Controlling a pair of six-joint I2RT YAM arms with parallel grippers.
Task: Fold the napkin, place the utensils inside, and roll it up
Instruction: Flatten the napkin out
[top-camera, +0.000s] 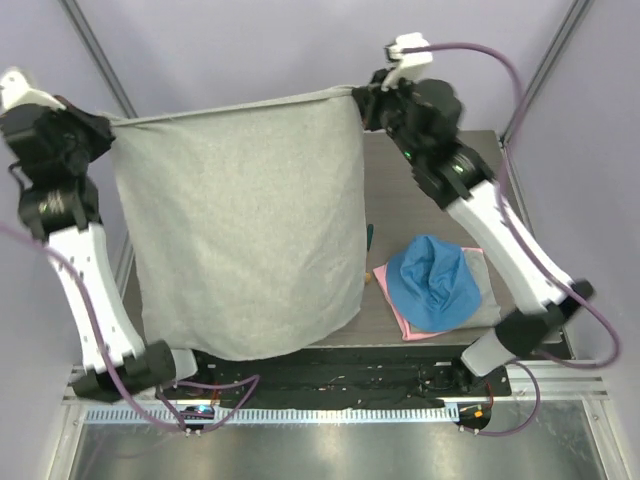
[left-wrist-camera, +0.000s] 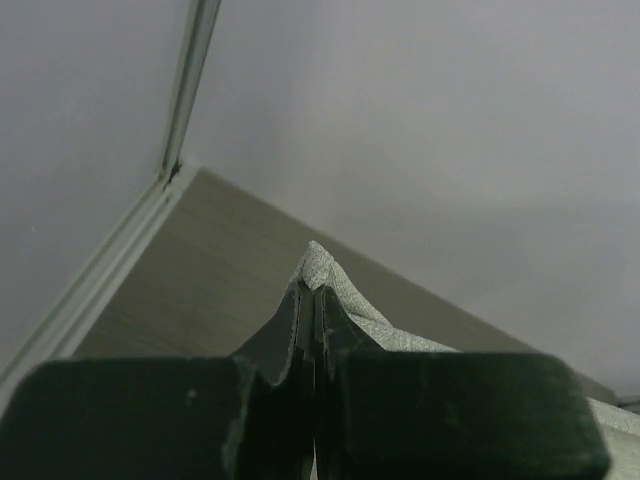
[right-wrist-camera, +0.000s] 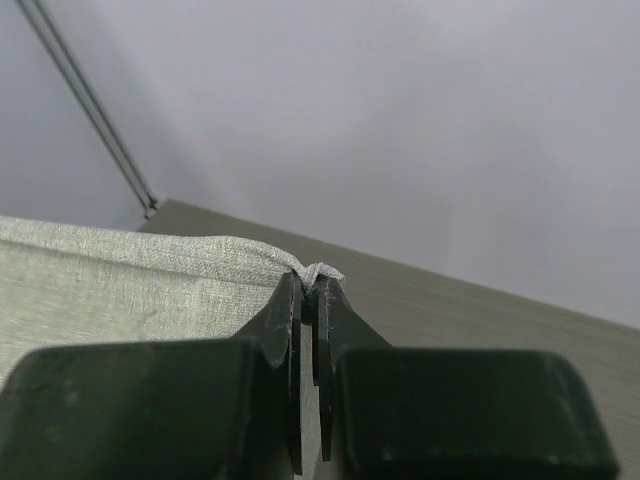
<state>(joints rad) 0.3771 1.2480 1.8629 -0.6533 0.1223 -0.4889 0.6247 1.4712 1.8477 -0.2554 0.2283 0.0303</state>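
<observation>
Napkin (top-camera: 240, 230) lifted, hangs as flat grey sheet between both arms, above table (top-camera: 395, 190); lower edge near arm bases. Left gripper (left-wrist-camera: 313, 300) clenched on top left corner. Right gripper (right-wrist-camera: 310, 292) clenched on top right corner, cloth tip poking past fingers. Top edge stretched between them. Spoon (top-camera: 369, 236): dark green handle and a bit of golden head show, on table just beside napkin's right edge. Blue cloth (top-camera: 432, 282) on pink cloth (top-camera: 392, 296), right of napkin.

Your arms, white over black
Left arm (top-camera: 88, 290) and right arm (top-camera: 505, 245): white links, black joints, purple cables looping.
</observation>
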